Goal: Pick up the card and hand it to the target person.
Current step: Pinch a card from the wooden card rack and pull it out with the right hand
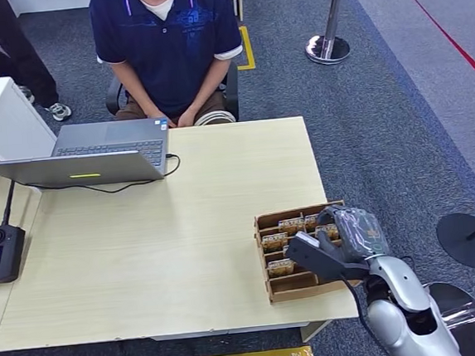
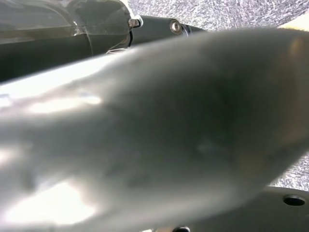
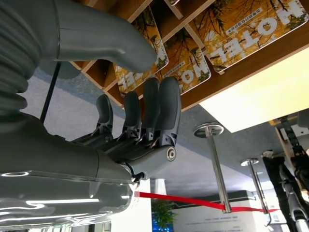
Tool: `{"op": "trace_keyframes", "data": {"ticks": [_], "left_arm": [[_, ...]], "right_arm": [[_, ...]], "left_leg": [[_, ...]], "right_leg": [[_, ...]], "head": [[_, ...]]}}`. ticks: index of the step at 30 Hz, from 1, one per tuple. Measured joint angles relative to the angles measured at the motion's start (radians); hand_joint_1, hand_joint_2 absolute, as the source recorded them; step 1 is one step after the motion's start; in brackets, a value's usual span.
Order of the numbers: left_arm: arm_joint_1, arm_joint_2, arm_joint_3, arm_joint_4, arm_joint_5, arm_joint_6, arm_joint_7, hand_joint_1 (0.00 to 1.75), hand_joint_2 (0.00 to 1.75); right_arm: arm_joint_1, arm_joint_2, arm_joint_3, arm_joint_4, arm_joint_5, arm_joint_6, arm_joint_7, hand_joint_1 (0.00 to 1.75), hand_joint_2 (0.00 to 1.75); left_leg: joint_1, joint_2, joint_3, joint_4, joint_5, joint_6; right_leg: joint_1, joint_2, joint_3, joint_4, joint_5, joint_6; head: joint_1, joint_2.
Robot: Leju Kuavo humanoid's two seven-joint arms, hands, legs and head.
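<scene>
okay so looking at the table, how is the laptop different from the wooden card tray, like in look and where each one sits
The laptop is grey metal, opened out nearly flat, cabled, at the table's far left before the seated person. The wooden card tray is brown, split into slots holding yellow hotel cards, at the near right edge. The right hand reaches over the tray; nothing touches the laptop. Both rest on the same pale table.
</scene>
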Motion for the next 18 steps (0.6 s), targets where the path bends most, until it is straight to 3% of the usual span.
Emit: {"op": "trace_keyframes", "data": {"ticks": [18], "left_arm": [[0.000, 0.000, 0.000, 0.000, 0.000, -0.002, -0.001, 0.00, 0.00]], "right_arm": [[-0.009, 0.005, -0.017, 0.017, -0.002, 0.000, -0.001, 1.01, 1.75]], "left_leg": [[0.000, 0.000, 0.000, 0.000, 0.000, 0.000]], "right_leg": [[0.000, 0.000, 0.000, 0.000, 0.000, 0.000]], "head": [[0.000, 0.000]]}}
